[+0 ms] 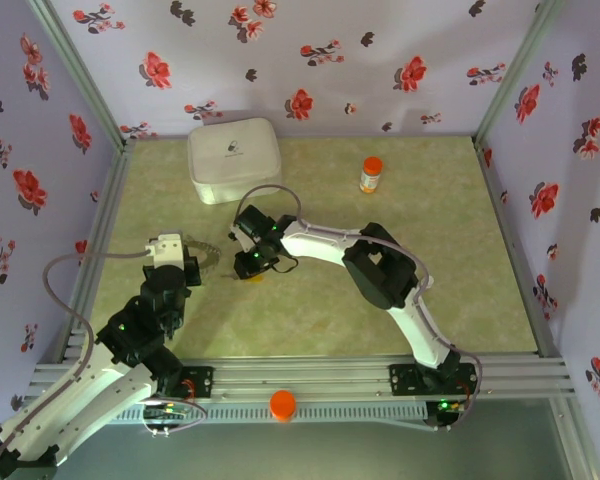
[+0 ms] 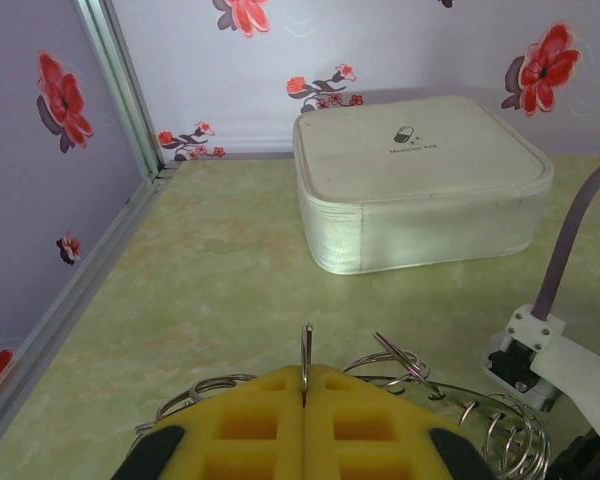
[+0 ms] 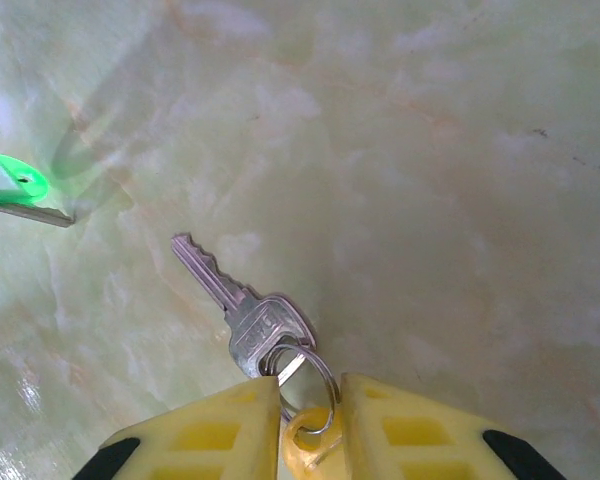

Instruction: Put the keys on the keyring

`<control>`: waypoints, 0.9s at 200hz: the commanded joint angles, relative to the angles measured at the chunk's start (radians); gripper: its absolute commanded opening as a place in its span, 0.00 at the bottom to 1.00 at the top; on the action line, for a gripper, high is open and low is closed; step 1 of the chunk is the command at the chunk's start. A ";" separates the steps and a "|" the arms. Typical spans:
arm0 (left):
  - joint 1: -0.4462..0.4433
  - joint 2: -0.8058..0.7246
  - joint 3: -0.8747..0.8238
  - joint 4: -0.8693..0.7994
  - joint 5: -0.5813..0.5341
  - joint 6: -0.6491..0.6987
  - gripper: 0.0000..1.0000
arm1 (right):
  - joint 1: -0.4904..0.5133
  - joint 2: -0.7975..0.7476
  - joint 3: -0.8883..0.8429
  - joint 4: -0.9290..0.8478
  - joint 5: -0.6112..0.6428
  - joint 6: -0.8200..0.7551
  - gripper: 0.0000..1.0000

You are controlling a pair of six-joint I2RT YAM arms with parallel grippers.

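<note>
Presently, left gripper (image 2: 305, 385) clamped on silver metal keyring (image 2: 510, 440); right gripper (image 3: 310, 400) narrowly parted astride split ring (image 3: 330, 385) of silver key (image 3: 255, 325), grip untold; ring may be squeezed out.

Green table (image 1: 460, 300): case (image 1: 235, 158), bottle (image 1: 371, 174), keys (image 3: 245, 310)

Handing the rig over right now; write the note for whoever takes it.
Left gripper: shut on the keyring, ring roughly flat.
Right gripper: jaws narrow around the small ring of a key lying on the table; grip uncertain.
Green key: loose on the table nearby.
Done: keyring held.
Left: lift this key, thread it, then the green key and any others.
</note>
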 commanded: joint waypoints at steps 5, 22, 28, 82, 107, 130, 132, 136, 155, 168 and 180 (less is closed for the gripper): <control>0.005 -0.005 0.033 0.037 -0.006 -0.009 0.00 | 0.006 0.034 0.045 -0.048 0.002 -0.021 0.27; 0.006 -0.001 0.034 0.040 -0.005 -0.005 0.00 | 0.007 0.047 0.065 -0.064 0.001 -0.028 0.28; 0.006 0.000 0.034 0.040 -0.005 -0.005 0.00 | 0.006 0.052 0.070 -0.068 -0.001 -0.031 0.29; 0.007 0.005 0.036 0.039 -0.005 -0.003 0.00 | 0.014 0.070 0.092 -0.096 -0.032 -0.049 0.23; 0.006 0.006 0.037 0.037 -0.005 -0.005 0.00 | 0.014 0.060 0.090 -0.090 -0.058 -0.052 0.10; 0.006 0.009 0.037 0.035 -0.005 -0.006 0.00 | 0.011 0.036 0.076 -0.076 -0.065 -0.057 0.02; 0.006 0.008 0.038 0.033 -0.005 -0.007 0.00 | 0.011 0.032 0.075 -0.074 -0.066 -0.059 0.02; 0.006 0.008 0.038 0.033 -0.005 -0.008 0.00 | 0.012 0.024 0.070 -0.072 -0.065 -0.061 0.01; 0.007 0.009 0.039 0.039 0.007 -0.009 0.00 | 0.010 -0.038 0.028 -0.045 -0.039 -0.072 0.00; 0.006 0.017 0.040 0.051 0.019 -0.001 0.00 | 0.010 -0.085 -0.004 -0.035 -0.007 -0.082 0.00; 0.007 0.028 0.040 0.066 0.036 0.010 0.00 | 0.010 -0.133 -0.042 -0.039 0.027 -0.086 0.00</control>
